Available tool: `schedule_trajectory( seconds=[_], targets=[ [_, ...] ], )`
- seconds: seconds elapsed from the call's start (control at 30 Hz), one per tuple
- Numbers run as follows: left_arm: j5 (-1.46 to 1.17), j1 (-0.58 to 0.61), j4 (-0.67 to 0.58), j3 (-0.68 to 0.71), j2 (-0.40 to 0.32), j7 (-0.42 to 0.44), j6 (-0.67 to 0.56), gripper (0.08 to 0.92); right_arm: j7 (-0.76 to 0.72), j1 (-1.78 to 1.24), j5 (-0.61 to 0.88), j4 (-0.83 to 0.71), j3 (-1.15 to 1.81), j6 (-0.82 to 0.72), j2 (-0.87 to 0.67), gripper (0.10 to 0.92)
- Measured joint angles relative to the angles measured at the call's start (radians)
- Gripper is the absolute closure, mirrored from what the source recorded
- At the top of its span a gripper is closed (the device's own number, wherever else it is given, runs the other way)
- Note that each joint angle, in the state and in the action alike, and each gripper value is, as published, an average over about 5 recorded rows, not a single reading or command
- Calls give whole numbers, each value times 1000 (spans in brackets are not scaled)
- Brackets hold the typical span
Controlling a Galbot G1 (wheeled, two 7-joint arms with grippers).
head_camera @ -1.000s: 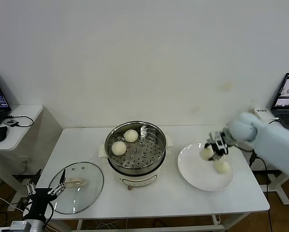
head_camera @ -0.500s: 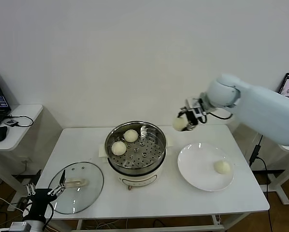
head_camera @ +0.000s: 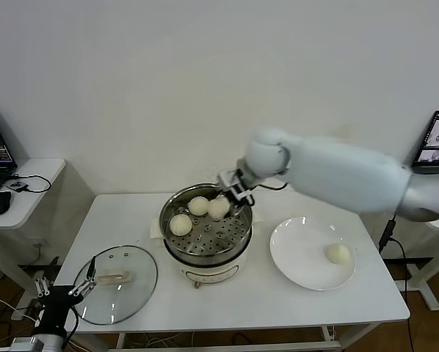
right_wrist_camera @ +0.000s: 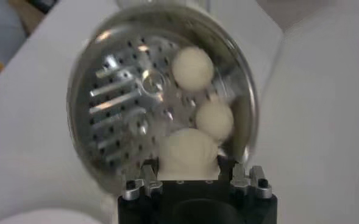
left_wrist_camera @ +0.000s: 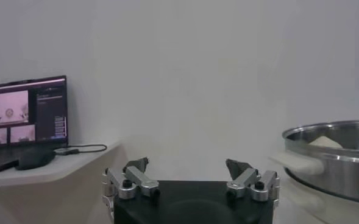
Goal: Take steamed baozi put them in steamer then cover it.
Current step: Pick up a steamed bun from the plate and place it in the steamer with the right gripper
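- Right gripper [head_camera: 227, 196] over the far right part of the steamer [head_camera: 206, 222], jaws closed on a steamed baozi [head_camera: 219, 208] held above the perforated floor.
- Seen through the right wrist view: gripped bun [right_wrist_camera: 188, 159] pinched between the jaws, the steamer's steel basket [right_wrist_camera: 124, 109] directly below.
- Two more buns already in the basket beyond the jaws: one [head_camera: 198, 206] just beside the held bun, another [head_camera: 180, 224] farther toward the robot's left.
- Fourth bun [head_camera: 338, 254] alone on the white plate [head_camera: 300, 257], well apart from the right jaws, on the surface [head_camera: 249, 293].
- Left gripper [head_camera: 62, 293] parked well above the near left edge of the surface, jaws spread wide and holding nothing.
- Glass lid [head_camera: 120, 282] flat on the surface just beside the left jaws.
- Steamer rim [left_wrist_camera: 331, 137] visible off to the side in the left wrist view, apart from those jaws.
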Motion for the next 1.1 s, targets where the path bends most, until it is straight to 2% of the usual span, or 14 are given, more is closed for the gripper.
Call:
schedule_trajectory(
  seconds=[0.57,0.93,1.0,1.1],
  targets=[
    [-3,-5,-3,1,-10,-2,-1,177,-7,-36,-160,-14,-78,213,83,406],
    [-2,-8,0,5,-8,-2,-1,177,-15,-37,-203,0,-88,279,86,397],
    [-2,-8,1,5,-8,-2,-1,177,-14,-36,-204,1,-88,284,83,383],
    [-2,-9,2,5,-8,-2,-1,177,-8,-35,-205,0,-86,291,78,319]
  ],
)
